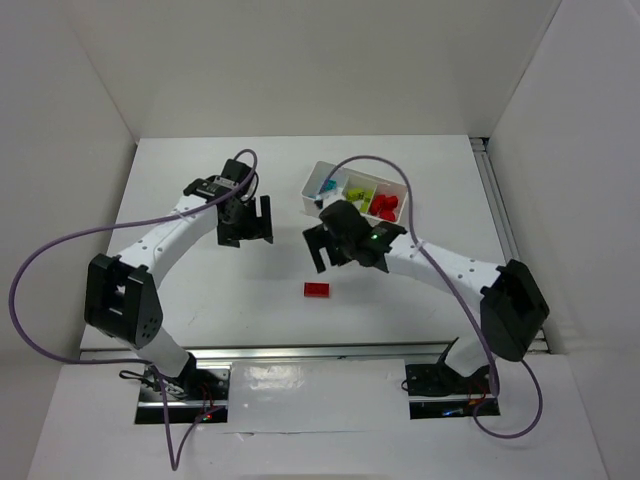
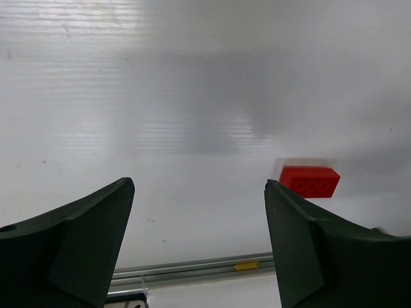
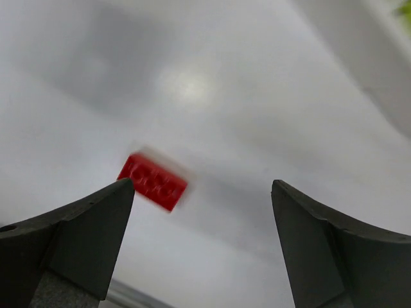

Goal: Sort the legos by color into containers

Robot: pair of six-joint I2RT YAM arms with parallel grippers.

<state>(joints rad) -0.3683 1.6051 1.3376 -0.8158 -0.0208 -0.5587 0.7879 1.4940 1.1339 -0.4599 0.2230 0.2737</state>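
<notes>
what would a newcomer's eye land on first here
A lone red brick lies on the white table between the two arms, outside the tray. The white tray toward the far right holds sorted bricks, cyan, lime and red in separate sections. Both the left gripper and right gripper hang open above the table.

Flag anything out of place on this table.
One red brick lies alone on the bare table, outside the white tray and nearer the front edge. The other bricks in view sit inside the tray. Nothing looks damaged.
</notes>
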